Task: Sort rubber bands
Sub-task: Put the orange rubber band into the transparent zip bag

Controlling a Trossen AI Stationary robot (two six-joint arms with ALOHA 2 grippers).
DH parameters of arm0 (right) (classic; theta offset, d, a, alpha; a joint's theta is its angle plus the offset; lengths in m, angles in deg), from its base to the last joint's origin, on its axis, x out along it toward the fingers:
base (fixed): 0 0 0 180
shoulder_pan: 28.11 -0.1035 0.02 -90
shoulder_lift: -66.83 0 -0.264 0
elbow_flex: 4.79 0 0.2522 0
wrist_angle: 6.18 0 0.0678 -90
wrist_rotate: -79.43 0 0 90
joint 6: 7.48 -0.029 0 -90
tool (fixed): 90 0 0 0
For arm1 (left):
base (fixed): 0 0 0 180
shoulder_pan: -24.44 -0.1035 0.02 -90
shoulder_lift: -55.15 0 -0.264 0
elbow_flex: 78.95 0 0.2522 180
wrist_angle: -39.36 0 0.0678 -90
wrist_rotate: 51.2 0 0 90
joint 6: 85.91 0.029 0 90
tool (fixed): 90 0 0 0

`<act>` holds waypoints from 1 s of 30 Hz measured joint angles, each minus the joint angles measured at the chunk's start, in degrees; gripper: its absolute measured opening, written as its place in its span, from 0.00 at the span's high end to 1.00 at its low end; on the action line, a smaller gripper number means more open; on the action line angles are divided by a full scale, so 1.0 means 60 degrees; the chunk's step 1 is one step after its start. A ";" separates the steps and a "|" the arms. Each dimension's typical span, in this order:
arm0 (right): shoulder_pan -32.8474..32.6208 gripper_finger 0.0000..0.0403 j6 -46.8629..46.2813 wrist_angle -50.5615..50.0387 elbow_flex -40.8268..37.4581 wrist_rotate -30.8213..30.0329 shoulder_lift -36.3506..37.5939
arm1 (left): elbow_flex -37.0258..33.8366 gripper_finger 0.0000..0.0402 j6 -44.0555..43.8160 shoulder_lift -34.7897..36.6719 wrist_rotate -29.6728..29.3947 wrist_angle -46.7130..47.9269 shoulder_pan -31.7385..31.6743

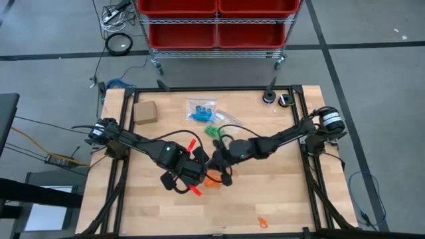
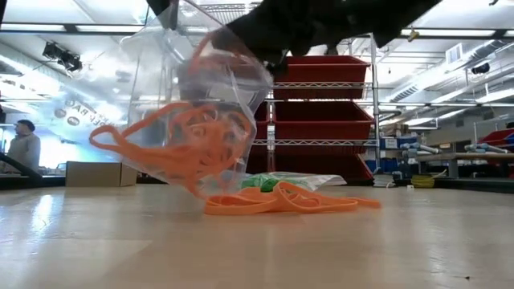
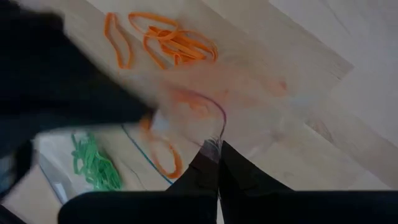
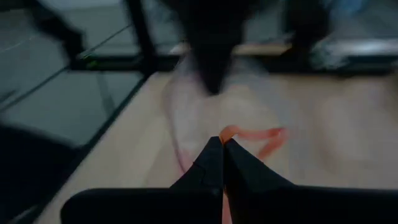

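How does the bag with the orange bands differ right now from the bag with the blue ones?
The orange-band bag hangs lifted off the table, pinched by the left gripper, while the right holds an orange band; the blue-band bag lies flat, untouched, farther back. Orange bands lie loose on the wood under the lifted bag, while no blue ones show outside theirs. Both bags are clear plastic.

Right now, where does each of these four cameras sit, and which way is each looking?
High: overhead, straight down on table and both arms.
Low: table height, level at clear bag of orange bands; arms overhead.
Left wrist: past left gripper pinching the bag.
Right wrist: past right gripper, shut on an orange band.
Shared: low and left wrist show loose orange bands.
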 joint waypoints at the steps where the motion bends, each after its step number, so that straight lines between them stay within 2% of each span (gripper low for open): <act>1: 0.0015 1.00 -0.0082 -0.0365 0.0119 0.0369 -0.0075 | -0.0001 0.99 0.0000 0.0000 0.0000 0.0040 0.0000; 5: 0.0015 1.00 -0.0331 -0.1136 0.0370 0.0891 -0.0191 | -0.0003 0.99 -0.0006 0.0000 0.0000 -0.0001 0.0000; 10: 0.0141 1.00 -0.0797 -0.1191 0.0385 0.0952 -0.0191 | -0.0003 0.99 0.0203 0.0000 -0.0004 -0.0265 0.0000; 17: 0.0195 0.98 -0.0522 -0.0815 0.0385 0.0816 -0.0191 | -0.0003 0.99 0.0248 0.0000 -0.0174 -0.0521 0.0000; 20: 0.0100 0.90 -0.0476 -0.0902 0.0385 0.0274 -0.0191 | -0.0003 0.99 0.0242 0.0000 -0.0780 -0.0545 0.0004; 23: 0.0049 0.78 -0.0462 -0.1230 0.0385 -0.0154 -0.0191 | -0.0003 0.99 0.0111 0.0000 -0.1172 -0.0666 0.0000; 27: -0.0050 0.62 -0.0458 -0.1632 0.0385 -0.0427 -0.0021 | -0.0002 0.99 -0.0238 0.0000 -0.1220 -0.0706 0.0000; 30: -0.0312 0.54 -0.0279 -0.2337 0.0385 -0.1150 0.0451 | -0.0003 0.99 -0.0342 0.0000 -0.1217 -0.0690 0.0004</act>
